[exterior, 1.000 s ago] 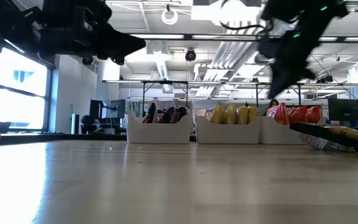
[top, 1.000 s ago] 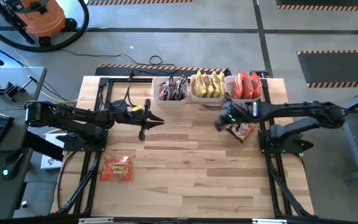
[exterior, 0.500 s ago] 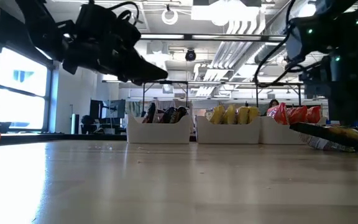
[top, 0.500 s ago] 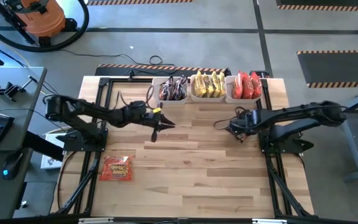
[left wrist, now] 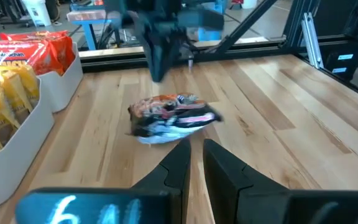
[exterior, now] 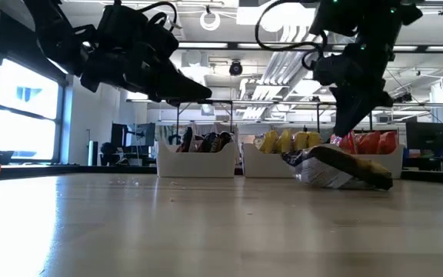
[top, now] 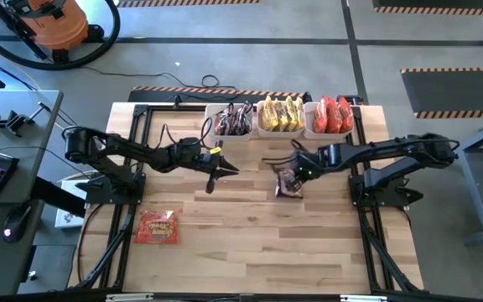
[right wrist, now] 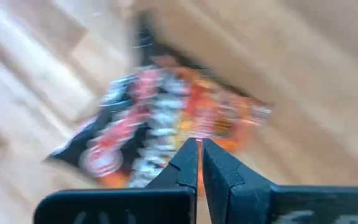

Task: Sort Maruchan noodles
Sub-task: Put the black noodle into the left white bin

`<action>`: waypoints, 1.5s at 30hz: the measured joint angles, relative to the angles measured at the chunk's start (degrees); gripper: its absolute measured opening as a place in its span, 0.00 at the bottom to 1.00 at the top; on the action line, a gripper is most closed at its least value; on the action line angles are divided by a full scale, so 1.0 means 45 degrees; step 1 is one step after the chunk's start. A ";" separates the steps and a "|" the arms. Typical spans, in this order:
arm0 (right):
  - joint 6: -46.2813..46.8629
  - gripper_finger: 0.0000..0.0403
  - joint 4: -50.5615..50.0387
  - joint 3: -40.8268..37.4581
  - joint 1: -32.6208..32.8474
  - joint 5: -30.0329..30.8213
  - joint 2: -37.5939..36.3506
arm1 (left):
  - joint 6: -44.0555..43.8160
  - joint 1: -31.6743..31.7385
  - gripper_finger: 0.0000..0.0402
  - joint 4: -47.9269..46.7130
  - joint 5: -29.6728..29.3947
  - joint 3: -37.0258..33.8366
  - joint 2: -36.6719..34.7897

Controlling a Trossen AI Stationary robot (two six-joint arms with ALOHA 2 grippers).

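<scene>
Two dark, near-black arms, chunky jointed segments all the way along. Black cables looped loosely over the wrists, clearest against the ceiling lights in the low view. Small yellow marking near the left gripper (top: 217, 170), green indicator lights up by the right gripper (exterior: 343, 129). Fingers (left wrist: 178, 163) matte black, long and tapered to blunt tips. Blurry pale lettering on the left wrist housing, not readable.

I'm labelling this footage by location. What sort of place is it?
Probably a robotics lab or workshop. An orange shop vacuum stands on a concrete floor with hazard-striped tape, and beyond the table is an open room of desks with exposed ceiling pipes.
</scene>
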 joint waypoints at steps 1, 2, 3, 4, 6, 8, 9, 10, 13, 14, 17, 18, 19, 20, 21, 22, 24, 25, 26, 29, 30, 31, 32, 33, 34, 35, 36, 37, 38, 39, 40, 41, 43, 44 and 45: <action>-0.0034 0.00 -0.0380 0.0246 -0.0027 0.0345 -0.0003 | 0.0000 0.0000 0.09 -0.0021 0.0000 -0.0002 0.0000; -0.0075 0.00 -0.0876 0.0407 -0.0077 0.0668 0.0013 | 0.0000 0.0000 0.09 -0.0005 0.0000 -0.0002 0.0000; -0.0076 0.00 -0.1351 0.0483 -0.0149 0.0948 0.0021 | 0.0000 0.0000 0.09 0.0005 0.0000 -0.0002 0.0000; -0.0056 0.00 -0.1621 0.0521 -0.0241 0.1135 0.0025 | 0.0000 0.0000 0.09 -0.0037 0.0000 -0.0002 0.0000; 0.0157 0.00 -0.1905 0.0363 -0.0430 0.1305 0.0017 | 0.0005 0.0005 0.09 -0.0113 0.0000 -0.0007 0.0000; 0.0560 0.00 -0.2208 -0.0131 -0.0551 0.1027 0.0026 | 0.0001 0.0005 0.09 -0.0134 0.0000 -0.0007 0.0000; 0.0740 0.00 -0.2105 -0.0410 -0.0578 0.0724 0.0029 | 0.0002 0.0005 0.09 -0.0168 0.0000 -0.0007 0.0000; 0.0941 0.00 -0.1800 -0.0693 -0.0570 0.0408 0.0036 | 0.0002 0.0005 0.09 -0.0204 0.0000 -0.0007 0.0000; 0.1601 0.00 -0.0772 -0.1644 -0.0289 -0.0481 0.0036 | 0.0005 0.0005 0.09 -0.0269 -0.0001 -0.0007 0.0000; 0.1726 0.00 -0.0215 -0.1933 -0.0170 -0.0605 0.0036 | 0.0005 0.0005 0.09 -0.0278 -0.0026 -0.0007 0.0000; 0.1888 0.00 0.2011 -0.2767 0.0041 -0.0705 0.0036 | 0.0012 0.0005 0.09 -0.0274 -0.0267 -0.0007 0.0000; 0.1805 0.00 0.2782 -0.3044 -0.0016 -0.0648 0.0048 | 0.0043 0.0005 0.09 -0.0274 -0.0360 -0.0007 0.0000; 0.1644 0.00 0.3600 -0.3278 -0.0114 -0.0440 0.0112 | 0.0119 0.0005 0.09 -0.0274 -0.0433 -0.0007 0.0000; 0.1394 0.00 0.4407 -0.3494 -0.0260 -0.0163 0.0190 | 0.0187 0.0005 0.09 -0.0274 -0.0510 -0.0007 0.0000; 0.1139 0.00 0.5153 -0.3692 -0.0419 0.0124 0.0300 | 0.0219 0.0005 0.09 -0.0274 -0.0548 -0.0007 0.0000; 0.0738 0.00 0.5980 -0.3850 -0.0585 0.0395 0.0456 | 0.0223 0.0005 0.09 -0.0270 -0.0562 -0.0007 0.0000; -0.0464 0.00 0.7621 -0.4048 -0.0928 0.0684 0.0896 | 0.0228 0.0005 0.09 -0.0269 -0.0578 -0.0007 0.0000; -0.1161 0.00 0.8536 -0.4076 -0.1088 0.0690 0.1172 | 0.0233 0.0005 0.09 -0.0264 -0.0578 -0.0007 0.0000; -0.1934 0.00 0.9511 -0.4079 -0.1237 0.0690 0.1490 | 0.0233 0.0005 0.09 -0.0258 -0.0578 -0.0007 0.0000; -0.4054 0.00 1.2924 -0.4079 -0.1581 0.0078 0.2594 | 0.0234 0.0005 0.09 -0.0249 -0.0578 -0.0007 0.0000; -0.4578 0.00 1.4042 -0.4072 -0.1680 -0.0429 0.3033 | 0.0235 0.0005 0.09 -0.0254 -0.0578 -0.0007 0.0000; -0.4990 0.00 1.4973 -0.3994 -0.1752 -0.1053 0.3472 | 0.0235 0.0005 0.09 -0.0258 -0.0578 -0.0007 0.0000; -0.5281 0.00 1.5619 -0.3802 -0.1796 -0.1733 0.3925 | 0.0228 0.0005 0.09 -0.0264 -0.0593 -0.0007 0.0000; -0.5479 0.00 1.6018 -0.3534 -0.1829 -0.2410 0.4389 | 0.0201 0.0005 0.09 -0.0269 -0.0654 -0.0007 0.0000; -0.5670 0.00 1.6172 -0.3198 -0.1841 -0.3037 0.4829 | 0.0118 0.0005 0.09 -0.0276 -0.0672 -0.0007 0.0000; -0.5812 0.00 1.6152 -0.2847 -0.1835 -0.3620 0.5239 | 0.0054 0.0005 0.09 -0.0320 -0.0680 -0.0007 0.0000; -0.6018 0.00 1.6058 -0.2478 -0.1807 -0.4263 0.5618 | 0.0013 0.0005 0.09 -0.0392 -0.0680 -0.0007 0.0000; -0.6155 0.00 1.5822 -0.2083 -0.1745 -0.4925 0.5882 | 0.0010 0.0005 0.09 -0.0474 -0.0681 -0.0008 0.0000; -0.6332 0.00 1.5501 -0.1704 -0.1658 -0.5464 0.6044 | 0.0010 0.0005 0.09 -0.0561 -0.0685 -0.0012 0.0000; -0.6432 0.00 1.5083 -0.1349 -0.1552 -0.5891 0.6088 | 0.0010 0.0005 0.09 -0.0644 -0.0685 -0.0012 0.0000; -0.6536 0.00 1.4544 -0.1009 -0.1441 -0.6139 0.6062 | 0.0010 0.0005 0.09 -0.0708 -0.0683 -0.0012 0.0005; -0.6667 0.00 1.3913 -0.0683 -0.1306 -0.6196 0.5945 | 0.0030 0.0005 0.09 -0.0735 -0.0683 -0.0012 0.0052; -0.7103 0.00 1.2311 -0.0092 -0.1011 -0.6072 0.5464 | 0.0183 0.0005 0.09 -0.0767 -0.0685 -0.0017 0.0196; -0.7297 0.00 1.1451 0.0186 -0.0863 -0.6000 0.5190 | 0.0288 0.0005 0.09 -0.0763 -0.0683 -0.0017 0.0280; -0.7418 0.00 1.0620 0.0399 -0.0720 -0.5848 0.4877 | 0.0356 0.0005 0.09 -0.0754 -0.0680 -0.0017 0.0355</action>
